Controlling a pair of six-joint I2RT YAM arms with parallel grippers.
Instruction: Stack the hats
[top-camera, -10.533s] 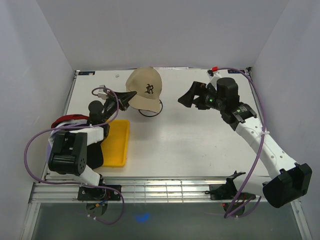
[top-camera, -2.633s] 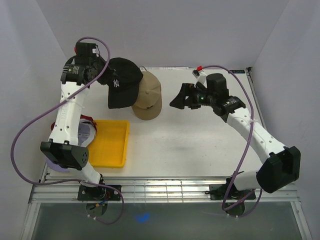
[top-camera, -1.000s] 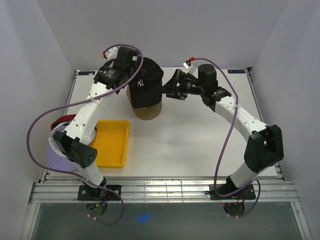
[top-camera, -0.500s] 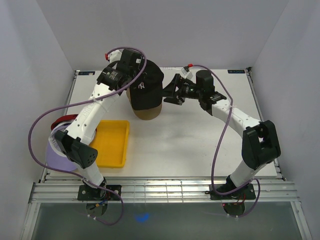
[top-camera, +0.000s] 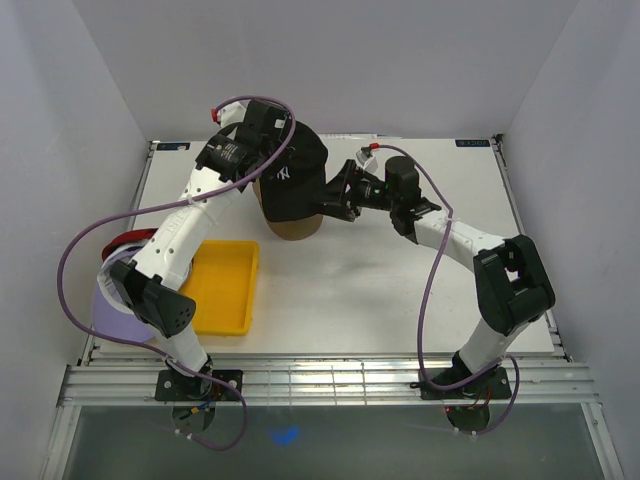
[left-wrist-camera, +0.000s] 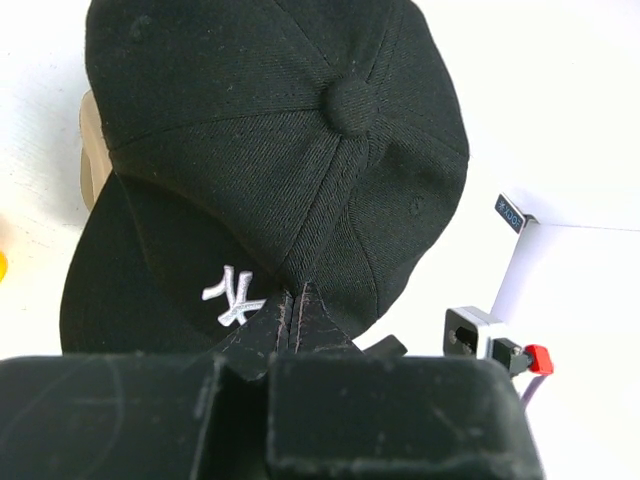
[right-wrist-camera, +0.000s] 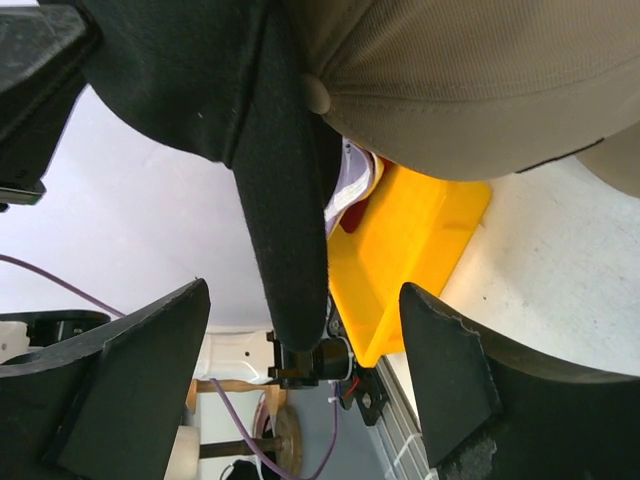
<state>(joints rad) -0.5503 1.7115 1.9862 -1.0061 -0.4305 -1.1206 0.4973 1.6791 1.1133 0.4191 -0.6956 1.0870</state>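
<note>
Left gripper (left-wrist-camera: 295, 312) is pinched shut on the crown of the black cap (left-wrist-camera: 300, 150), holding it over the tan cap (top-camera: 296, 228). Right gripper (right-wrist-camera: 300, 340) stands open, one finger on each side of the black cap's hanging edge. Best to close on that edge and draw it outward and down, so the crown seats squarely before either gripper lets go.

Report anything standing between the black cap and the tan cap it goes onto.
Nothing visible. The left hand holds the black cap directly over the tan cap; the open right hand straddles the black brim from the side, not between the caps.
</note>
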